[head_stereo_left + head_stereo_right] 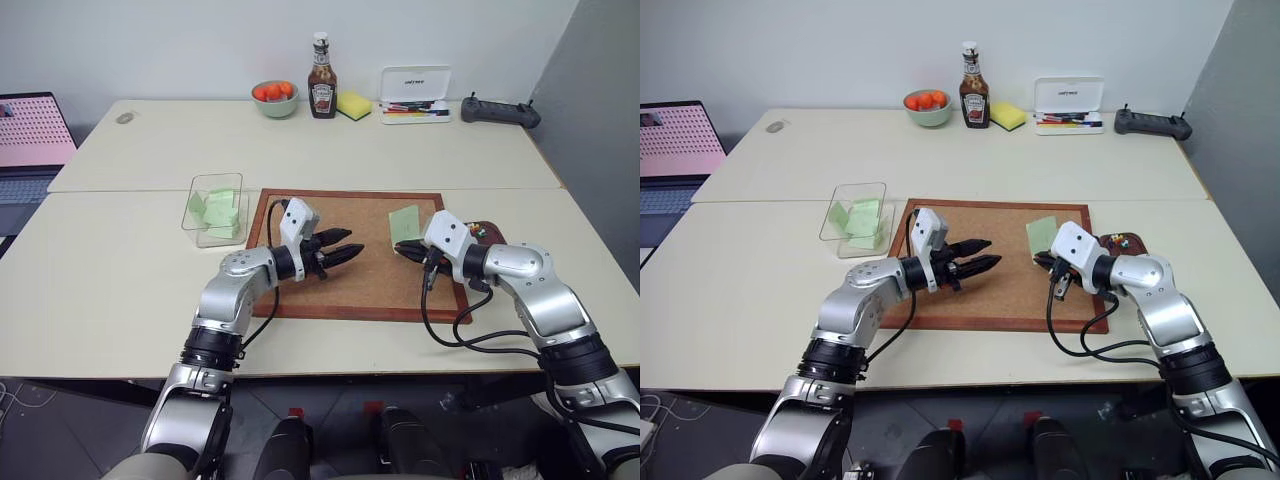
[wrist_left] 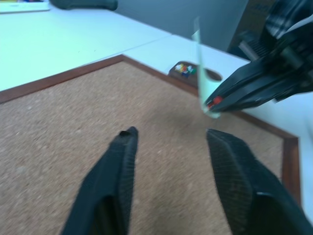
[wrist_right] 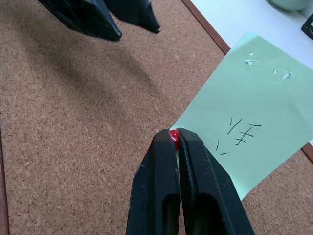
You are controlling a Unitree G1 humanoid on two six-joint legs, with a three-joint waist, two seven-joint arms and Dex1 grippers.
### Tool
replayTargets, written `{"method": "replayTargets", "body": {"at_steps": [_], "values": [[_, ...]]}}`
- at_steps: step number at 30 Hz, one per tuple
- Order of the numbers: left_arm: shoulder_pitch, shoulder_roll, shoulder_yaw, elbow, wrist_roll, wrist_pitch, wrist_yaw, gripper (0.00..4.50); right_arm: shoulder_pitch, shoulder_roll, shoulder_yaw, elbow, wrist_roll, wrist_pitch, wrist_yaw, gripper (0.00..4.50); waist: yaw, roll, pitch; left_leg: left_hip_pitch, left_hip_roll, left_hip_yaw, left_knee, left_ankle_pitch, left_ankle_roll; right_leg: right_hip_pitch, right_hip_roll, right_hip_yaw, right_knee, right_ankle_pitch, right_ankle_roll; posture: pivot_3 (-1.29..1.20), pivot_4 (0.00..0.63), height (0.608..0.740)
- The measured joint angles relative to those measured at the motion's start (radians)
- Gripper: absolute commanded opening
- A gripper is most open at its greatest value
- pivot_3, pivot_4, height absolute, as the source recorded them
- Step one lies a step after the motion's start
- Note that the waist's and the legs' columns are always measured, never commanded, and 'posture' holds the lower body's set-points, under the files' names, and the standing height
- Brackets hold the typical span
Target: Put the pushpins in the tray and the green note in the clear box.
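Note:
Over the right part of the cork board (image 1: pixel 340 290), my right gripper (image 3: pixel 174 136) is shut on a red pushpin (image 3: pixel 173 134). The pin sits at the corner of the green note (image 3: pixel 249 132), which has handwriting on it and stands lifted off the board (image 1: pixel 405 222). My left gripper (image 1: pixel 352 245) hovers open over the board's middle, pointing at the right gripper, with nothing between its fingers (image 2: pixel 122 161). The dark reddish-brown tray (image 1: pixel 497 234) lies just past the board's right edge behind my right wrist, with small coloured pins in it (image 2: pixel 185 70). The clear box (image 1: pixel 215 210) stands left of the board with green slips inside.
Along the far edge stand a ketchup bottle (image 1: pixel 321 90), a pale green bowl (image 1: pixel 275 98) of orange fruit, a yellow sponge (image 1: pixel 353 104), a white marker case (image 1: pixel 415 95) and a black controller (image 1: pixel 500 112). A laptop (image 1: pixel 30 140) sits at far left.

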Motion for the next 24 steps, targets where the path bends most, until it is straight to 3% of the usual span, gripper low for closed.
{"method": "replayTargets", "body": {"at_steps": [6,23,24], "values": [[-0.032,-0.06,0.013,0.011,-0.026,0.024,0.044,4.37,-0.001,-0.001,0.014,0.001,-0.012,-0.022,0.011,0.0,0.002,0.0,0.0,0.0,0.0,0.0,0.0,0.0,0.0,0.0,0.0,0.0,0.0,0.0,0.0,0.0,0.15,0.74],[-0.245,-0.187,-0.031,0.415,0.051,-0.128,0.034,4.37,-0.004,0.001,0.02,-0.012,-0.037,-0.027,0.014,0.0,0.001,-0.001,0.0,0.0,-0.001,0.0,0.0,0.0,0.0,0.0,0.0,0.0,0.0,0.0,0.0,0.0,0.15,0.74],[-0.258,-0.194,-0.028,0.434,0.051,-0.132,0.034,4.21,-0.004,0.001,0.02,-0.013,-0.037,-0.027,0.014,0.0,0.0,-0.001,0.0,0.0,-0.001,0.0,0.0,0.0,0.0,0.0,0.0,0.0,0.0,0.0,0.0,0.0,0.15,0.74]]}}
